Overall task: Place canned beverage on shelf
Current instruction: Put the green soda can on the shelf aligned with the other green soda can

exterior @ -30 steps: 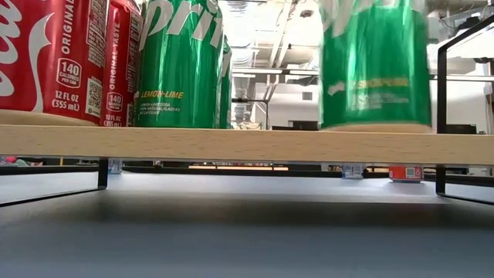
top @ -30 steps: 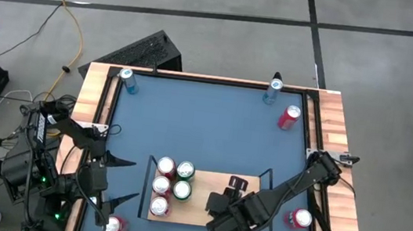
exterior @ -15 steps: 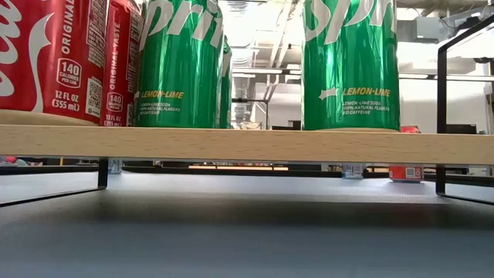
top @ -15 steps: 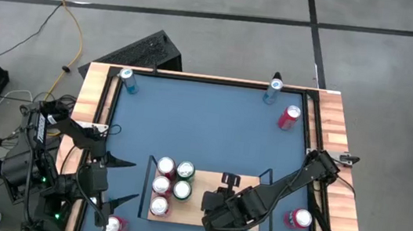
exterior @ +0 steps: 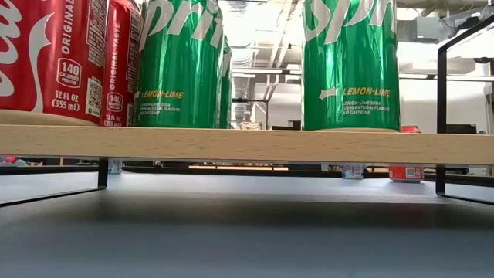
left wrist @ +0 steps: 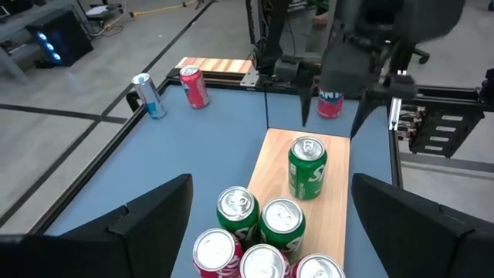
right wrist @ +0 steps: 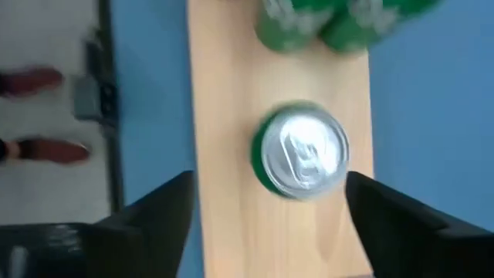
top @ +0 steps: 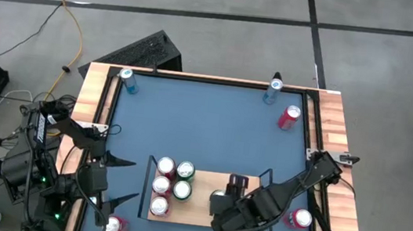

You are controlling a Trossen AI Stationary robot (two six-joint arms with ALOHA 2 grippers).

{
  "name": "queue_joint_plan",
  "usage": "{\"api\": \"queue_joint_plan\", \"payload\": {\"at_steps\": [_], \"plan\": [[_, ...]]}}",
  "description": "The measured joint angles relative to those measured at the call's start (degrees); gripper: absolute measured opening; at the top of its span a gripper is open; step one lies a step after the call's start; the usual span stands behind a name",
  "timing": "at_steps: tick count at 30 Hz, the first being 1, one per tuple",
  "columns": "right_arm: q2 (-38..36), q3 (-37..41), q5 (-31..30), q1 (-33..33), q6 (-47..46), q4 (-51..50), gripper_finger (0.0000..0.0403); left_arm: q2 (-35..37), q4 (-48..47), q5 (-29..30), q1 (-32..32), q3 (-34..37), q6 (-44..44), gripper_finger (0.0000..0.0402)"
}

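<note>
Green can (left wrist: 307, 167) upright on shelf (left wrist: 333, 202), right tool (left wrist: 332, 116) open above

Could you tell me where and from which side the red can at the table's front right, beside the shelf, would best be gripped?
Probably across its round side wall, near mid-height, coming down from above. The red can stands upright on the blue tabletop, apart from the shelf, with the right gripper open just beside it, above the green can.
</note>
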State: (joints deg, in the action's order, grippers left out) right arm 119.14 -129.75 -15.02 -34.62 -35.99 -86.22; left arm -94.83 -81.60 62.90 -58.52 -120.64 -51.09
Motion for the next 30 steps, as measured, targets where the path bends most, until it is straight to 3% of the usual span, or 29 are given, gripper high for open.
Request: {"api": "queue_joint_plan", "payload": {"at_steps": [6, 14, 30], "plan": [[0.2, 3.2, 2.9, 2.6, 0.8, 0.9, 0.0395, 0.0, 0.0, 0.8, 0.0, 0.0, 0.0, 0.0339], [0.2, 3.6, 5.0, 6.0, 6.9, 1.1, 0.0385, 0.0, 0.0, 2.3, 0.0, 0.0, -0.5, 0.0339], [0.2, 12.2, 7.6, 6.2, 6.1, 9.7, 0.0385, 0.0, -0.2, 2.3, 0.0, 0.0, -1.2, 0.0339]]}}
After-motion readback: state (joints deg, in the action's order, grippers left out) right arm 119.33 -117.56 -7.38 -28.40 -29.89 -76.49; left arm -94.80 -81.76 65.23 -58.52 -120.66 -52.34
